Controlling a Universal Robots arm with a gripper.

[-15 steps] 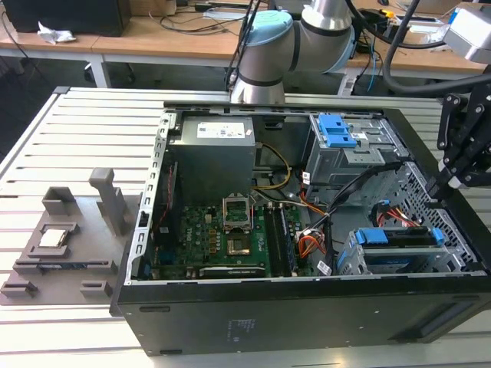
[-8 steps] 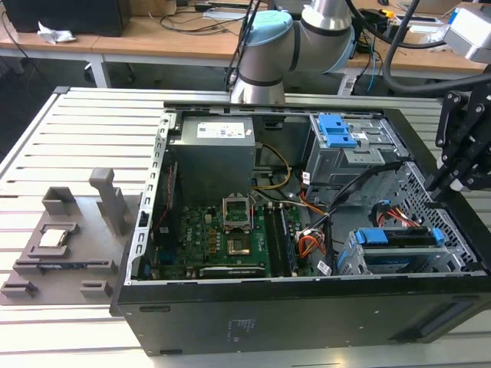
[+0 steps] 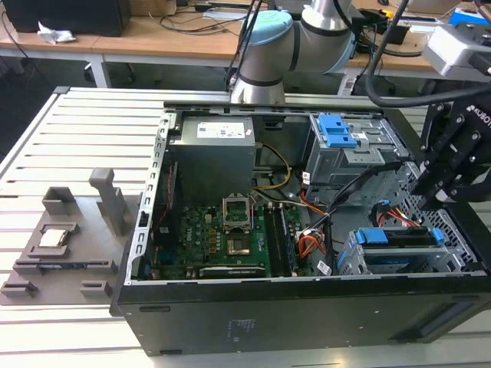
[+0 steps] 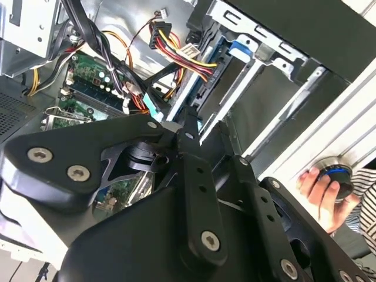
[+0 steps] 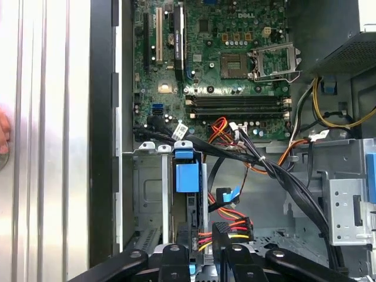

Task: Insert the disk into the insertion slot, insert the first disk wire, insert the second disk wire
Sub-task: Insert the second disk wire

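We see a big black computer box (image 3: pixel 307 322) lying open on the grey counter (image 3: pixel 77 138). Inside it there is a green board (image 3: pixel 222 238) and a grey power box (image 3: pixel 211 153).

The disk (image 3: pixel 383 236) is inside the insertion slot (image 3: pixel 349 264), in the corner of the box at the exterior view's right. In the first wrist view we see the blue frame of the disk (image 5: pixel 188 176) standing in the grey metal slot (image 5: pixel 147 194).

The robot's black hand (image 3: pixel 428 195) hangs over that corner, just above the slot. In both wrist views the hand (image 5: pixel 204 252) (image 4: pixel 207 120) is right next to the disk. It is partly open, and does not have hold of anything.

A bunch of red, yellow and black wires (image 5: pixel 226 226) lies just beside the hand. We cannot tell if any wire is plugged into the disk.

On the counter, at the exterior view's left, sits a grey tray (image 3: pixel 61 245) with small parts.

In the second wrist view a person's fingers (image 4: pixel 311 182) rest on a round black knob (image 4: pixel 336 175) outside the box
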